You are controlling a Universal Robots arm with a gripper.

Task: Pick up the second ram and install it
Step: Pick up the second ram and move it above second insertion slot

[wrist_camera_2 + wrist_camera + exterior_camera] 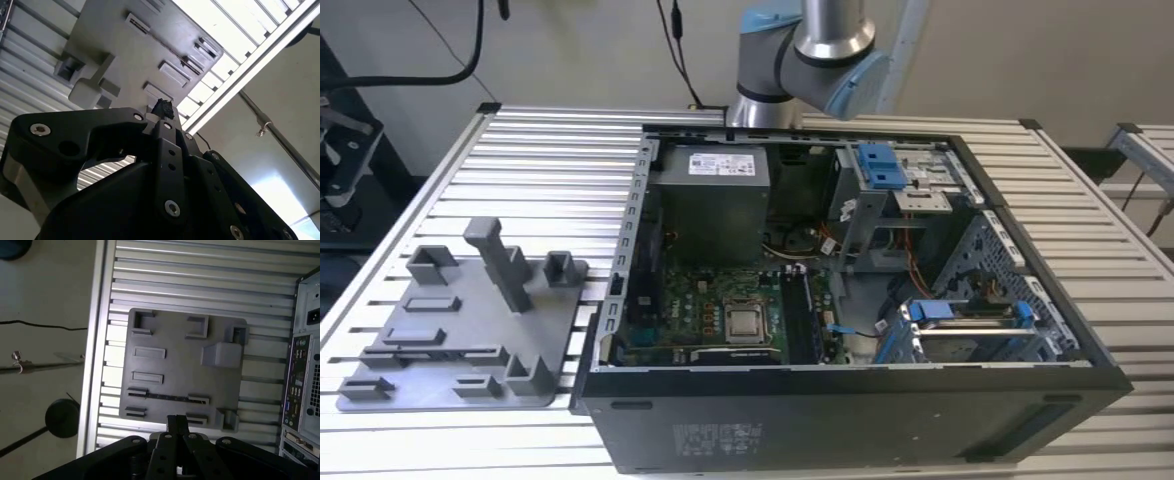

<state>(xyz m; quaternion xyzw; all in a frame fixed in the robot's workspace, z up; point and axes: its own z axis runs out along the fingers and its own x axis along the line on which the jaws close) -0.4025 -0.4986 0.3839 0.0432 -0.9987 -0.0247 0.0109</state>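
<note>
Second ram, apparently the thin dark strip on edge in the grey tray, gripper above it — fingers together, holding nothing — open computer case beside.

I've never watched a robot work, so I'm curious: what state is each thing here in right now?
Black metal computer case: lying on its side, side panel off, inside exposed.
Grey plastic holder tray: lying flat on the slatted metal table, beside the case.
Black robot gripper: shut, holding nothing, pointing at the tray.
</note>
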